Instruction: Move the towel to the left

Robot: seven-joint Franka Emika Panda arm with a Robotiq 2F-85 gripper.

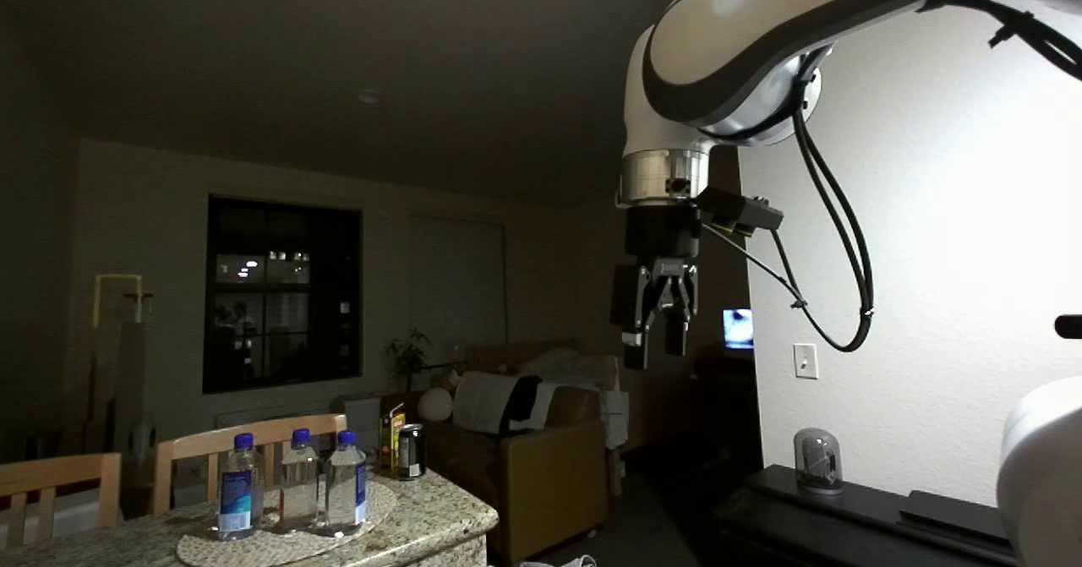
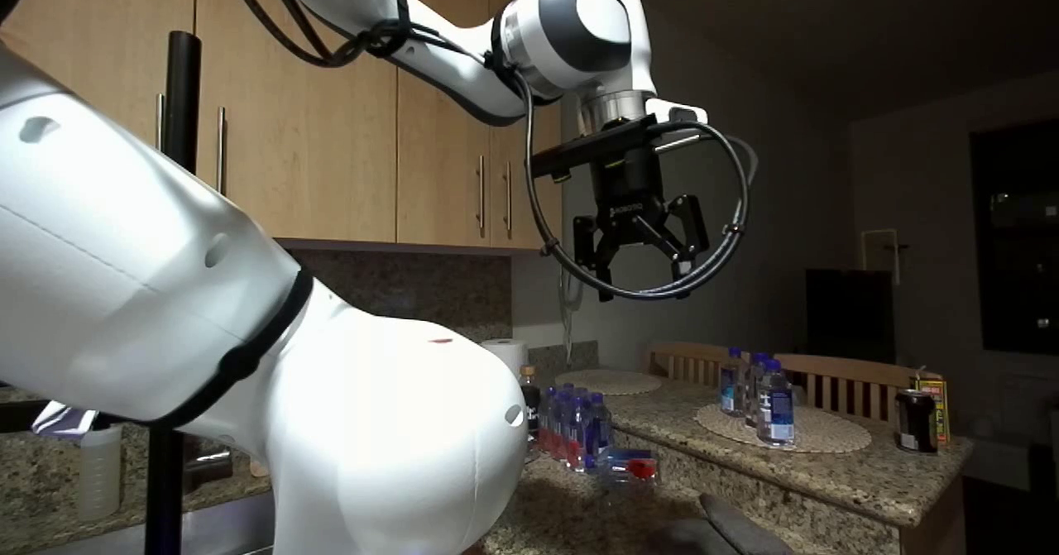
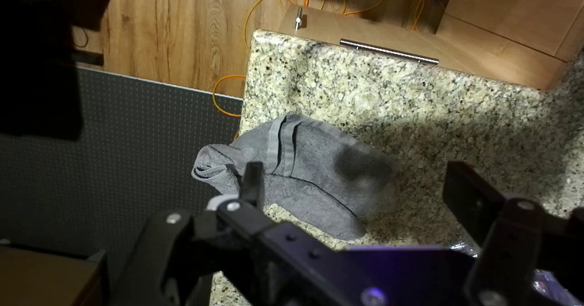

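The grey towel (image 3: 315, 164) lies loosely crumpled on the granite counter in the wrist view. Its rolled end reaches past the counter's edge, over a dark panel. Part of it shows at the bottom of an exterior view (image 2: 740, 526), and a small piece of cloth (image 1: 579, 562) shows at the bottom edge of an exterior view. My gripper (image 3: 356, 171) is open and empty, high above the counter, with its shadow on the towel. The gripper hangs pointing down in both exterior views (image 1: 656, 351) (image 2: 643, 289). The fingers are apart from the towel; one hides a little of it.
Several bottles (image 2: 571, 427) and a plastic-wrapped pack (image 2: 630, 466) stand on the lower counter (image 3: 456, 110). A raised counter (image 2: 877, 480) holds 3 bottles (image 1: 345, 482), a black can (image 1: 411, 450) and a yellow box (image 2: 933, 406). Cabinets (image 2: 298, 125) rise behind the arm.
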